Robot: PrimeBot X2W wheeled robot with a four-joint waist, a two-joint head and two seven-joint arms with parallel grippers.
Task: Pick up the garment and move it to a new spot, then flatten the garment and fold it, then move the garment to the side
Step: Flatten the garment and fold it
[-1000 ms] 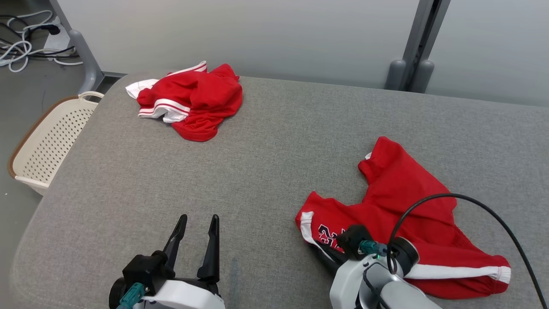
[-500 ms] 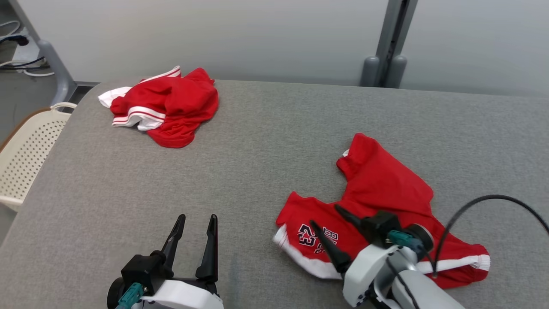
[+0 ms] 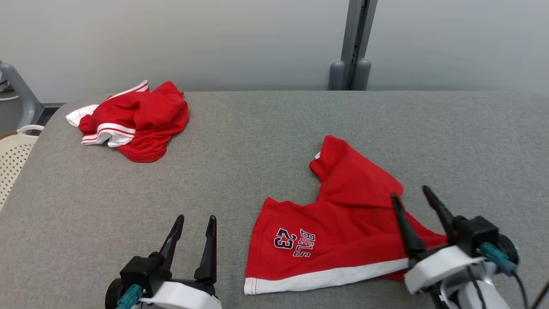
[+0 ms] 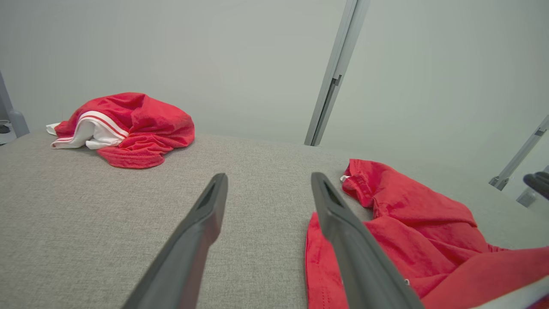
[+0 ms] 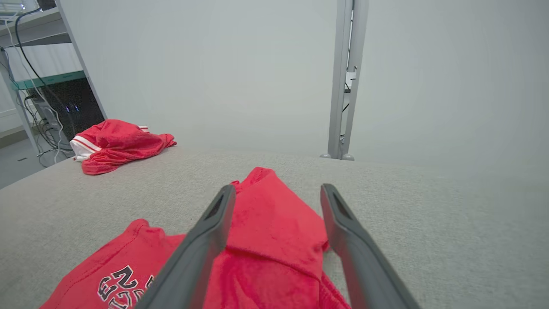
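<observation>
The garment is a pair of red shorts with a white hem and a dark "23" print, lying partly spread and rumpled on the grey padded table at the near right. My right gripper stands open over its right edge, holding nothing. In the right wrist view the garment lies under and between that gripper's spread fingers. My left gripper is open and empty just left of the garment. The left wrist view has the left gripper with the garment beside its right finger.
A second red garment with white stripes lies bunched at the table's far left corner, also in the wrist views. A cream perforated basket sits off the left edge. A grey post stands behind the table.
The head camera has turned right. My right gripper has opened, let go of the garment and drawn back to its right side. The garment now lies more spread out. Left gripper unchanged.
</observation>
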